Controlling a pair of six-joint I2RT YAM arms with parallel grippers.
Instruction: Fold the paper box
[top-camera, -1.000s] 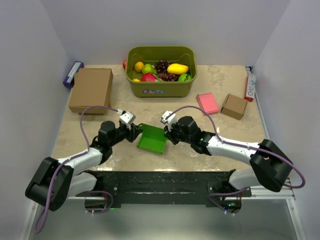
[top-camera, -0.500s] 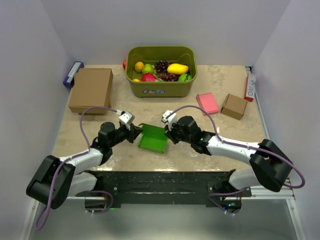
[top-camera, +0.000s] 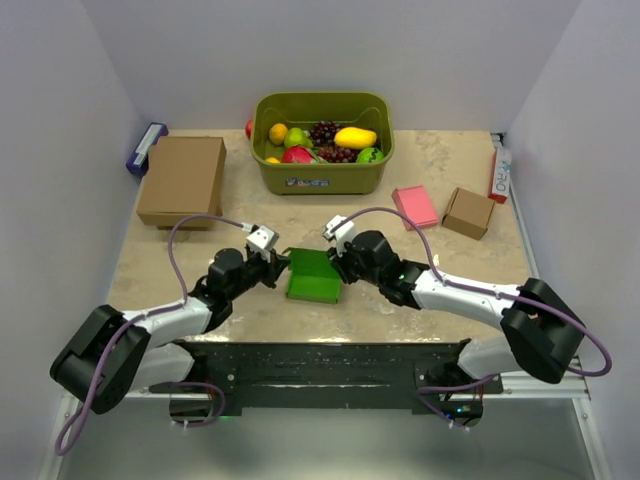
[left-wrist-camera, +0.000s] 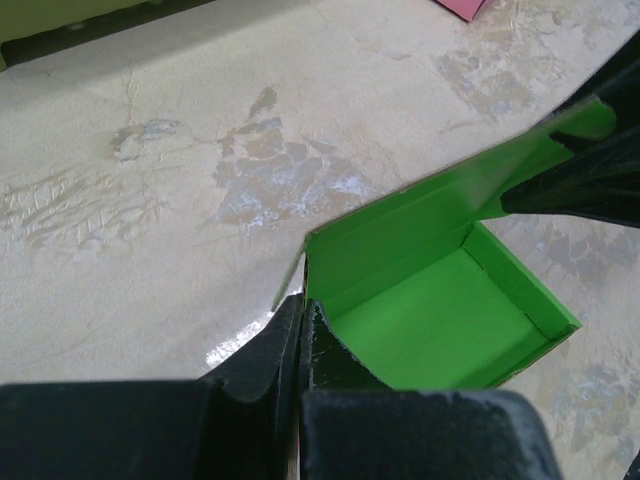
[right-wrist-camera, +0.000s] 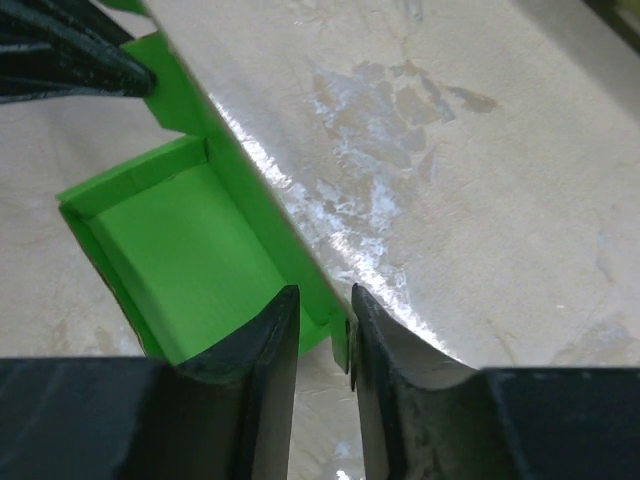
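- The jaws of my left gripper (top-camera: 278, 266) are pressed together on the left corner of the paper box (top-camera: 312, 280). The left wrist view shows the thin green wall nipped between the two black fingertips.
- The jaws of my right gripper (top-camera: 338, 262) stand slightly parted at the box's right corner. In the right wrist view the edge of the wall sits in the gap between the fingers, close to the right-hand one. I cannot tell whether it touches.
- The paper box, bright green, sits as a shallow open tray on the table (top-camera: 230, 215). It lies midway along the near edge and a little in from it, between the two grippers. Its far wall rises higher than the others.
- A flat pink box (top-camera: 414, 206) lies right of the table's centre, with a small brown cardboard box (top-camera: 468, 212) just beside it toward the right edge.
- A large brown cardboard box (top-camera: 182, 178) lies flat along the left edge, toward the far left corner.
- An olive-green basket (top-camera: 320, 177) stands at the middle of the far edge, holding grapes and red, yellow and green fruit.
- A blue and white packet (top-camera: 147, 148) leans in the far left corner, and a red and white one (top-camera: 499, 172) lies along the right edge near the far right corner.
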